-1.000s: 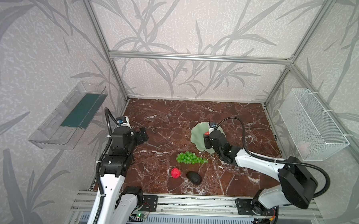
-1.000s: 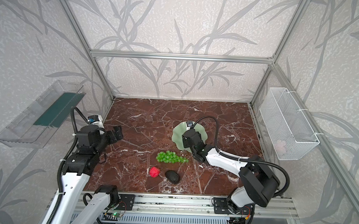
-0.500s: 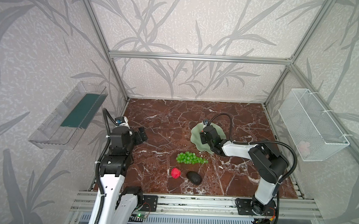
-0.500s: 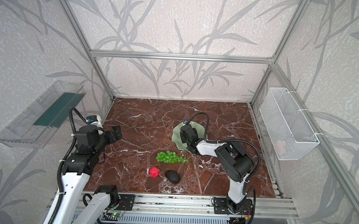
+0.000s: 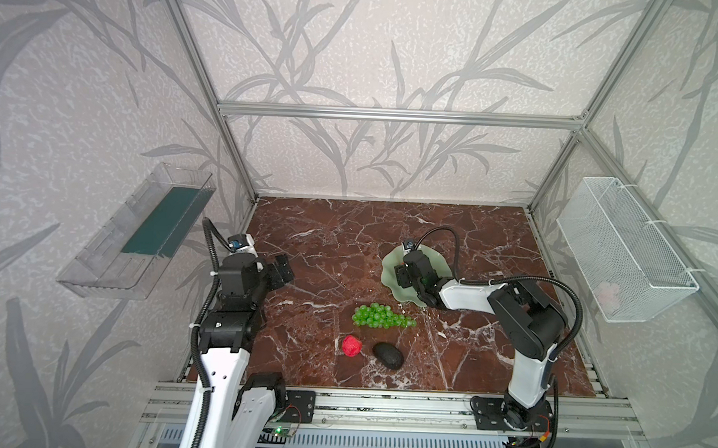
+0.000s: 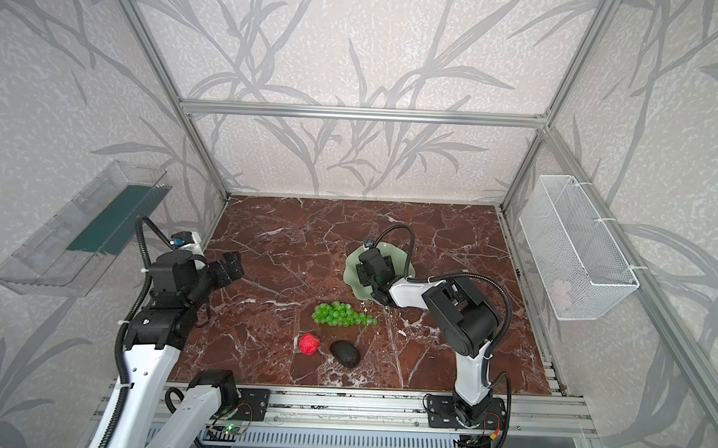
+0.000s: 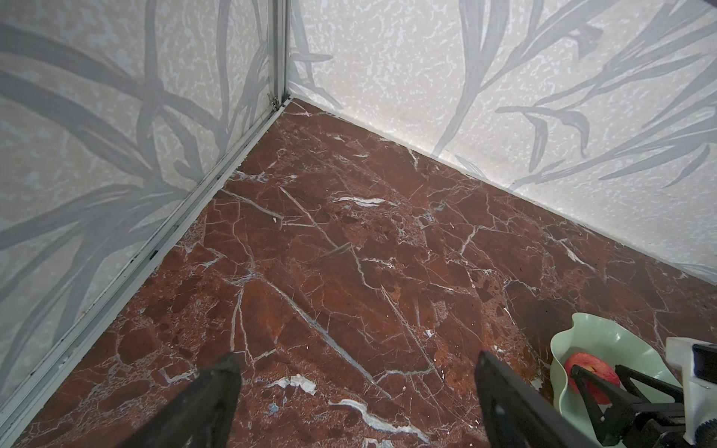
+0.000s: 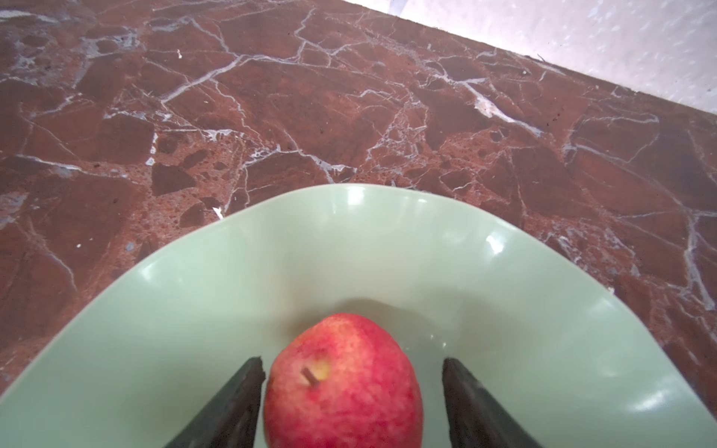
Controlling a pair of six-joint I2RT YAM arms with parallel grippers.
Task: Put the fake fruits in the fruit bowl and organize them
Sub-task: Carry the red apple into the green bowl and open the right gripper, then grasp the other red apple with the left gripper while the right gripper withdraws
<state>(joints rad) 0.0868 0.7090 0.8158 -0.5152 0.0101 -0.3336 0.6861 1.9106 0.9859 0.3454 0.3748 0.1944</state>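
The fruit bowl [image 5: 388, 272] [image 6: 352, 270], pale green with a wavy rim, sits right of the table's middle. My right gripper [image 5: 404, 275] [image 8: 353, 364] hovers low inside it, open. A red apple [image 8: 344, 384] [image 7: 589, 368] rests on the bowl's floor [image 8: 349, 248] between the fingers, with a gap on one side. On the marble in front lie the green grapes [image 5: 380, 316] [image 6: 339, 314], a second red fruit [image 5: 351, 345] [image 6: 309, 344] and the dark avocado [image 5: 388, 355] [image 6: 345, 353]. My left gripper [image 5: 282, 267] [image 7: 357, 360] is raised at the left, open and empty.
A white wire basket [image 5: 622, 249] hangs on the right wall and a clear plastic tray [image 5: 140, 232] on the left wall. Aluminium frame posts and papered walls close the table on three sides.
My right gripper's jaws have spread and let go of the red apple in the bowl. The right arm's elbow has swung left and forward over the table. The left arm has barely moved.
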